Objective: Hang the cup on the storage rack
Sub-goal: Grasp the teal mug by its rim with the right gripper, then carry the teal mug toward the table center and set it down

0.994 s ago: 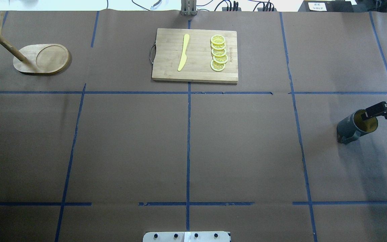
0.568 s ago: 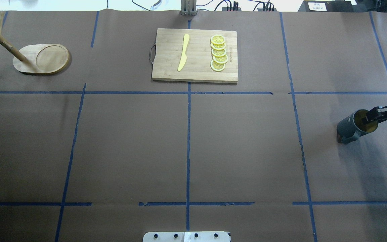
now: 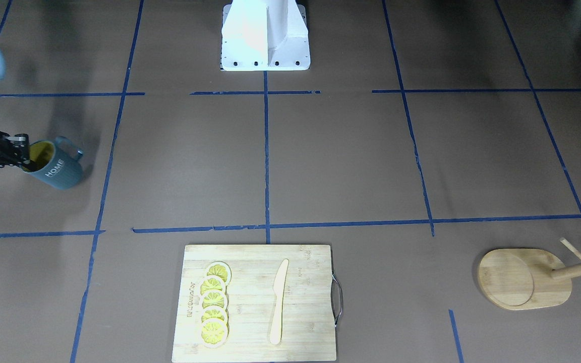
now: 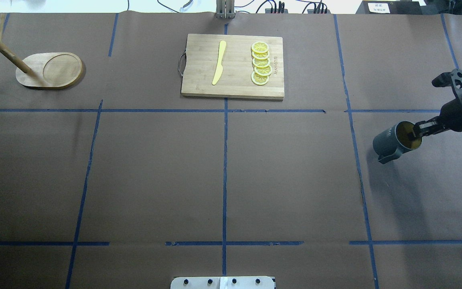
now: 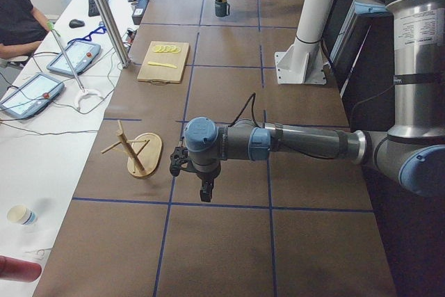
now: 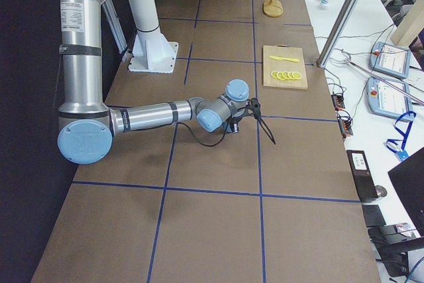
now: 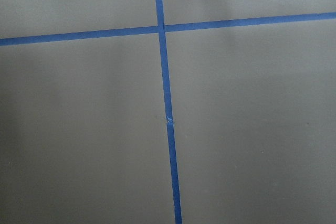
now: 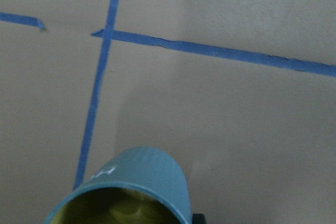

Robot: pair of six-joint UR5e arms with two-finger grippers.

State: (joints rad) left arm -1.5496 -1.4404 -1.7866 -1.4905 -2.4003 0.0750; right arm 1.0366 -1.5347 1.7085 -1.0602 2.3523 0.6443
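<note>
Right gripper [image 4: 418,132] pinches the cup [image 4: 387,141] by its rim — cup tilted.

Cup [image 3: 61,174] grey-blue, yellow inside, white lettering; table [image 4: 295,180] brown; tape grid [image 4: 224,160] blue.

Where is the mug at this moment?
In the overhead view the mug is at the far right, tilted, its rim gripped by the right hand, across the table from the rack at far left.
</note>
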